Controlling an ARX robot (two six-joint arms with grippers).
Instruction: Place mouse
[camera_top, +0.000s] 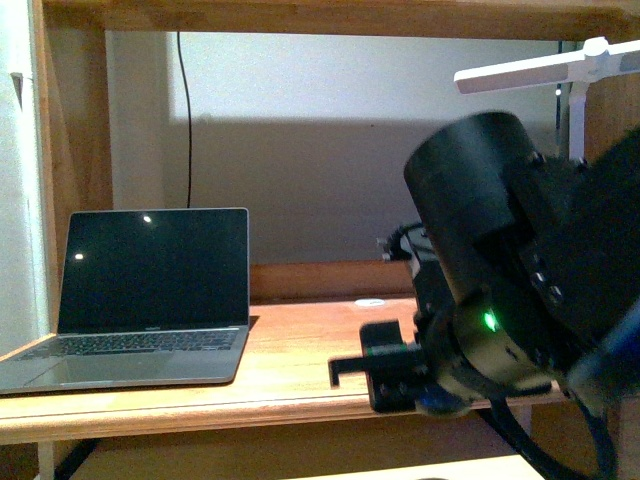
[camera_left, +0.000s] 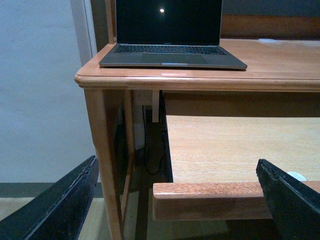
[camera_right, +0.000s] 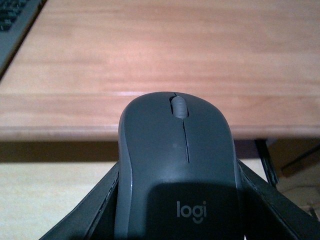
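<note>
- The small dark grey oval plastic mouse (camera_right: 177, 165), with a scroll wheel and a "logi" mark on its domed back, sits clamped between the two black fingers (camera_right: 97, 205) of the right gripper (camera_right: 179, 167), one finger against each of its long sides.
- In the right wrist view the mouse's wheel end points at the rounded front edge of the light-brown wooden desk top (camera_right: 150, 60). The mouse overlaps that edge, and a paler, lower surface shows beneath it. I cannot tell whether it touches the wood.
- In the front view the bulky black right arm (camera_top: 500, 290), with a small green light on it, fills the right side and hides the mouse.
- The left gripper (camera_left: 176, 165) has its two black fingers (camera_left: 60, 200) spread wide apart with nothing between them. It faces the desk's front left corner from a low position.
- An open grey laptop with a dark screen (camera_top: 150, 290) stands on the left part of the desk top, well apart from the right arm.
- A small flat white disc (camera_top: 369, 301) lies near the back of the desk, to the right of the laptop.
- Below the desk top a pale wooden pull-out shelf (camera_left: 235, 145) extends forward.
- A white bar-shaped desk lamp (camera_top: 540, 70) reaches in at the upper right, and a thin black cable (camera_top: 188, 120) hangs down the wall behind the laptop.
</note>
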